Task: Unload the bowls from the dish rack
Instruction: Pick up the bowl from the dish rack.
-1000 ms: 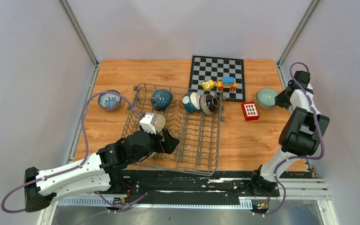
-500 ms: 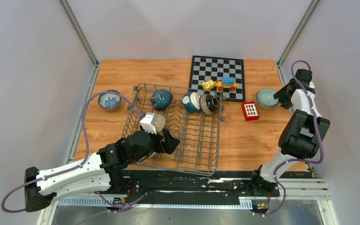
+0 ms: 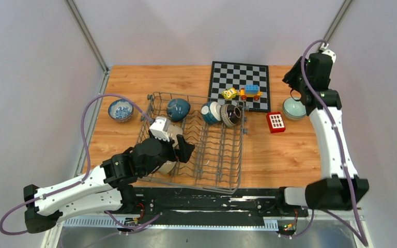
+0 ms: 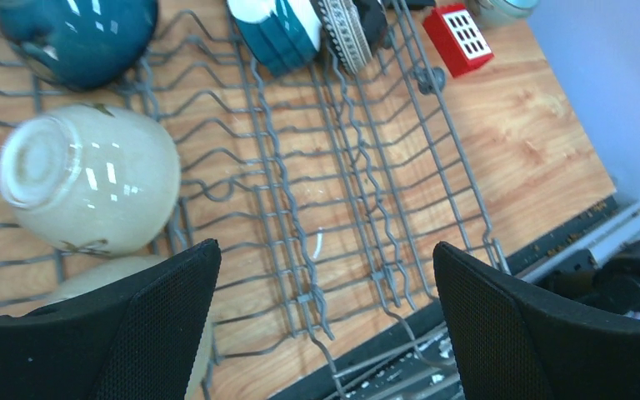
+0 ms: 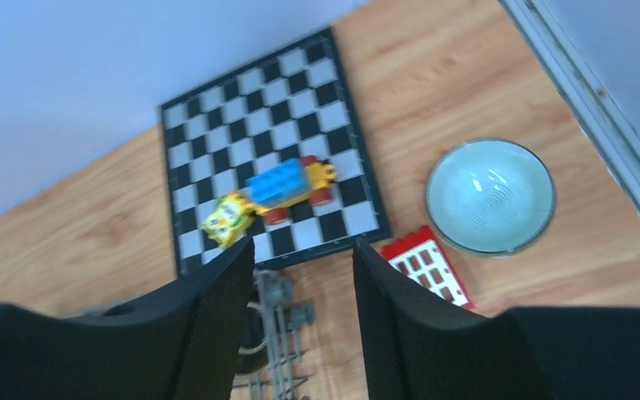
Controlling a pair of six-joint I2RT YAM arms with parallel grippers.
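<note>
Ahead of the wide-open, empty left gripper a beige bowl lies in the dish rack, while the parted, empty right gripper hangs above a pale green bowl.

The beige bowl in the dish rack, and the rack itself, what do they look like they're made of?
Beige bowl: probably glazed ceramic; glossy surface with sharp light reflections and a paler foot ring. Dish rack: likely metal wire, with a dull grey finish that may be a coating; thin bent rods joined at the crossings.
</note>
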